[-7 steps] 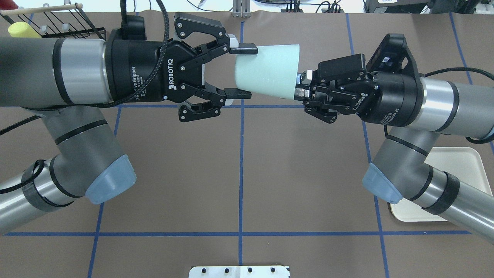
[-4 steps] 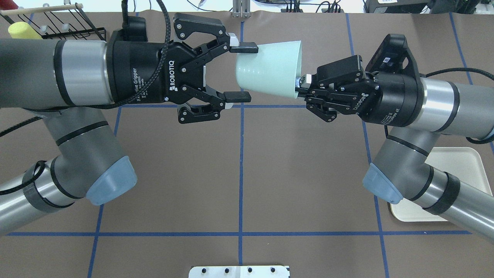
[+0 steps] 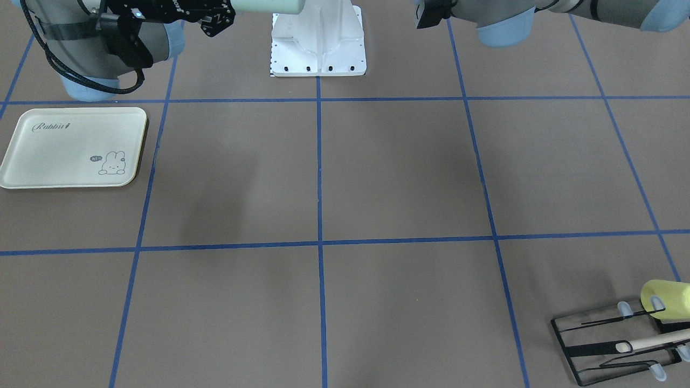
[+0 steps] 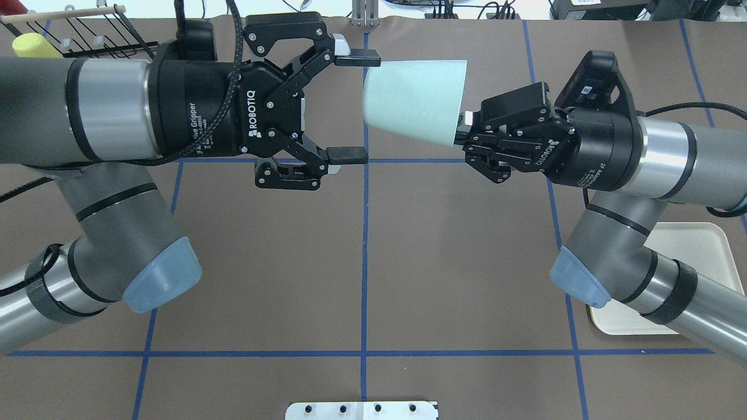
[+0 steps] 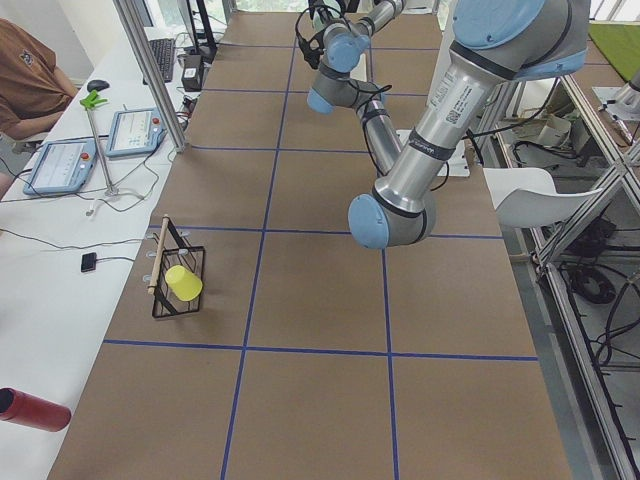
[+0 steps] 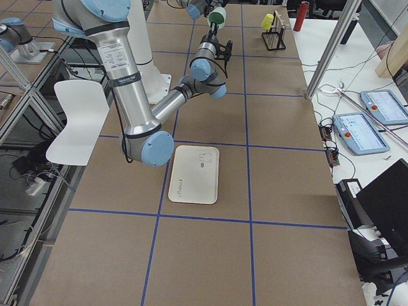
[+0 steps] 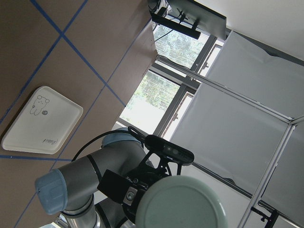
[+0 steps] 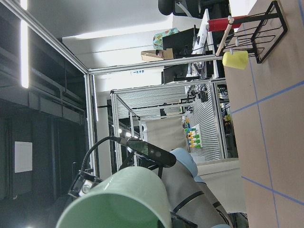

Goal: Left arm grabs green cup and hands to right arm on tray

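Observation:
The green cup (image 4: 414, 99) hangs on its side in the air above the table's far middle, its base toward my left gripper. My right gripper (image 4: 461, 127) is shut on the cup's rim wall and carries it alone. My left gripper (image 4: 353, 106) is open wide, its fingertips just left of the cup's base and clear of it. The left wrist view shows the cup's round base (image 7: 183, 204), and the right wrist view shows its open mouth (image 8: 118, 199). The cream tray (image 4: 694, 245) lies on the table at the near right, partly under my right arm, with nothing on it (image 3: 70, 145).
A black wire rack (image 4: 87, 35) with a yellow cup (image 4: 32, 45) stands at the far left corner. The white robot base plate (image 3: 318, 48) sits at the near middle edge. Blue tape lines grid the brown table.
My left gripper has opened wider and drawn back left, off the cup. The cup has stayed in my right gripper and shifted slightly right and away.

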`<state>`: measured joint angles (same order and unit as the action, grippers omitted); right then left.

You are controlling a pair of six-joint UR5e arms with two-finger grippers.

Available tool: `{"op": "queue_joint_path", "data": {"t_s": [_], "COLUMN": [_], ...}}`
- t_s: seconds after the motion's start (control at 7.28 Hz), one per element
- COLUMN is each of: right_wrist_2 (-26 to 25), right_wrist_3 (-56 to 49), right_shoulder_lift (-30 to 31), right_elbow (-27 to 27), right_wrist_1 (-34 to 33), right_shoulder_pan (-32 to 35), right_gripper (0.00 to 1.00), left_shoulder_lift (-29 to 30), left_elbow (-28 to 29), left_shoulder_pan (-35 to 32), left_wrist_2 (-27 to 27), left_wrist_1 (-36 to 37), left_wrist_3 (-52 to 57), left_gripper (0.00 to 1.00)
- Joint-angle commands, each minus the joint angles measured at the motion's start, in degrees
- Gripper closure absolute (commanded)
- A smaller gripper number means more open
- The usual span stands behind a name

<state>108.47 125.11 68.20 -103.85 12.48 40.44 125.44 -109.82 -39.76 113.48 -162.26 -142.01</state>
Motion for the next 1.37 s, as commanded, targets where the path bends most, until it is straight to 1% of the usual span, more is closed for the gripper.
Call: {"op": "queue_joint_path", "data": {"t_s": [0.0, 0.14, 0.27, 0.41, 0.55, 0.69, 0.82, 0.96, 1.1, 1.24], "right_wrist_2": [0.4, 0.6, 2.9, 9.9, 17.7, 26.8, 33.5, 35.6, 35.7, 35.4], "right_wrist_3": [0.1, -0.3, -0.5, -0.7, -3.0, -7.6, -12.7, -16.5, -20.7, -28.3], "right_shoulder_lift": [4.3, 8.7, 13.1, 14.9, 16.8, 17.6, 18.5, 21.3, 24.1, 28.3], "right_elbow": [-1.5, -1.7, -1.4, -1.2, -1.1, -1.4, -1.4, -1.4, -1.4, -1.4], "right_wrist_1": [-0.1, -0.2, -0.8, -2.9, -7.4, -15.4, -21.2, -25.1, -28.9, -31.3], "right_shoulder_pan": [0.3, 0.6, 2.5, 7.4, 12.9, 19.3, 25.2, 28.1, 28.7, 28.9], "right_gripper": [1.00, 1.00, 1.00, 1.00, 1.00, 1.00, 1.00, 1.00, 1.00, 1.00], "left_shoulder_lift": [-0.7, -0.9, -0.8, -0.8, -0.8, -0.7, -0.6, -0.4, -0.4, -0.4], "left_elbow": [-0.2, -0.4, -0.5, -0.5, -0.5, -0.4, -0.5, -0.7, -1.3, -1.4], "left_shoulder_pan": [-0.8, -1.6, -2.9, -3.6, -4.1, -5.0, -5.1, -5.2, -5.2, -5.2], "left_wrist_2": [-0.1, 0.1, 0.2, 0.2, 0.1, 0.2, 0.3, 0.6, 0.7, 0.9], "left_wrist_1": [0.3, 3.3, 5.6, 6.7, 8.3, 10.5, 12.8, 17.8, 21.0, 25.1], "left_wrist_3": [1.8, 5.3, 6.0, 6.0, 6.0, 6.0, 8.9, 12.2, 15.1, 17.4], "left_gripper": [0.00, 0.00, 0.00, 0.00, 0.00, 0.00, 0.00, 0.00, 0.00, 0.00]}}
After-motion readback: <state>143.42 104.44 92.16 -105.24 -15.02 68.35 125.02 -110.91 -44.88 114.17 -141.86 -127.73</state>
